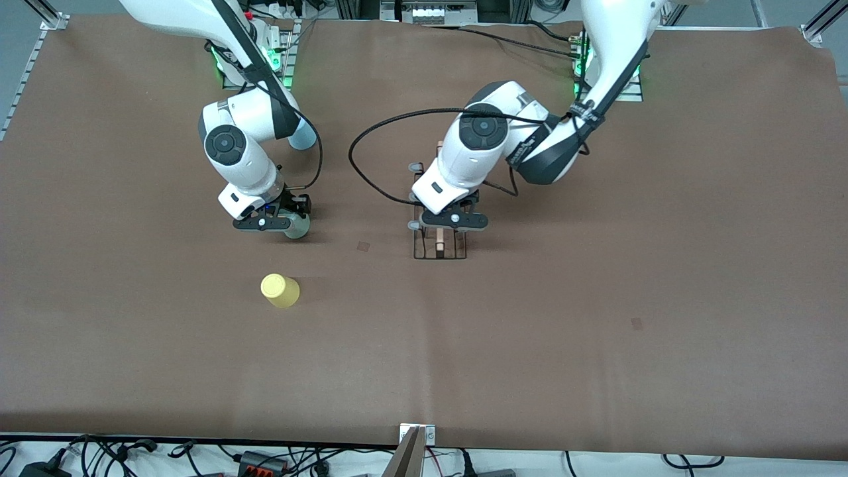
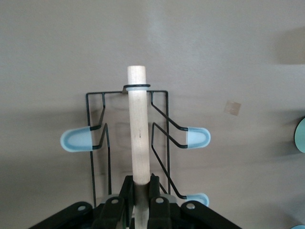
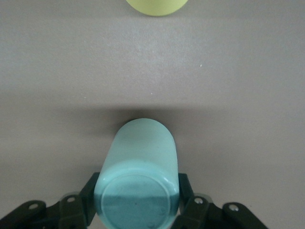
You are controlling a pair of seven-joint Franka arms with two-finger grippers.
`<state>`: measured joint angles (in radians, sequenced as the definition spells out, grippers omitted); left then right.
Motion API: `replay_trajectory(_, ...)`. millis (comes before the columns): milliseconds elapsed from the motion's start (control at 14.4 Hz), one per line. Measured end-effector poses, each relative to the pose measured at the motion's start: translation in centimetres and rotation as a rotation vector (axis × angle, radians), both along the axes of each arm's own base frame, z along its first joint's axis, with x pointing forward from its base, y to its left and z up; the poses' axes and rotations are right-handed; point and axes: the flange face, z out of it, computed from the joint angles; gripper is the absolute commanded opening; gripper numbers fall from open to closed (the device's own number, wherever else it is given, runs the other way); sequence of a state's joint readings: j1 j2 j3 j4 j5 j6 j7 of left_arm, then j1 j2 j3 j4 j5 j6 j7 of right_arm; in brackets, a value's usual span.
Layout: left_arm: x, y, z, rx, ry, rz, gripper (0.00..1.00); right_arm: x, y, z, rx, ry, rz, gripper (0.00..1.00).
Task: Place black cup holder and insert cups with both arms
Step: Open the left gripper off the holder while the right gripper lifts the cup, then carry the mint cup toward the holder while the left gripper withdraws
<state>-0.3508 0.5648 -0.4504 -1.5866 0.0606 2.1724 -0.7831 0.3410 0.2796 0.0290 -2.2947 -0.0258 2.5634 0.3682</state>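
Left gripper: clamped on the wooden rod handle of the black cup holder, mid-table.
Right gripper: closed around pale green cup, upside down, at the holder's 9 o'clock.
Yellow cup: inverted, at 6 o'clock from the green one.
Handling: wire rack probably light, stiff; rod is the natural hold. Cups likely light, slick.
Axis: rod runs 12–6 in front view.
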Motion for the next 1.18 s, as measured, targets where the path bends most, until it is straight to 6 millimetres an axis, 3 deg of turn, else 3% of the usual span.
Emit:
replay_trajectory(69, -0.3, -0.5, 0.0, -0.002, 0.0, 0.003, 0.04, 0.2, -0.1, 1.1, -0.001, -0.002, 0.013, 0.21)
replay_trajectory(139, -0.5, -0.8, -0.1, -0.002, 0.002, 0.004, 0.24, 0.5, -0.7, 2.7, -0.001, -0.007, 0.02, 0.21)
replay_trajectory(278, -0.7, -1.0, -0.1, -0.003, 0.003, 0.004, 0.95, 1.3, -2.5, 7.0, 0.002, -0.03, 0.024, 0.21)
replay_trajectory(347, -0.6, -1.0, -0.1, -0.004, 0.001, 0.005, 1.0, 1.5, -3.6, 9.3, 0.002, -0.038, 0.029, 0.21)
replay_trajectory(556, 0.5, -0.3, 0.6, 0.032, -0.063, -0.016, 1.0, 2.3, -6.3, 16.7, -0.015, 0.001, 0.006, 0.21)
replay_trajectory(695, 2.3, 1.5, 2.0, 0.059, -0.103, -0.003, 1.0, 3.2, -7.4, 20.8, -0.025, 0.038, -0.001, 0.21)
replay_trajectory(834, 4.6, 5.0, 4.6, 0.08, -0.124, 0.051, 1.0, 3.8, -7.4, 21.4, -0.027, 0.043, -0.002, 0.21)
replay_trajectory(1042, 7.6, 12.3, 9.3, 0.132, -0.136, 0.1, 1.0, 4.0, -6.9, 20.4, -0.029, 0.062, -0.008, 0.21)
replay_trajectory(1181, 8.7, 16.9, 11.7, 0.171, -0.137, 0.033, 1.0, 3.4, -4.8, 21.1, -0.007, 0.072, -0.071, 0.21)
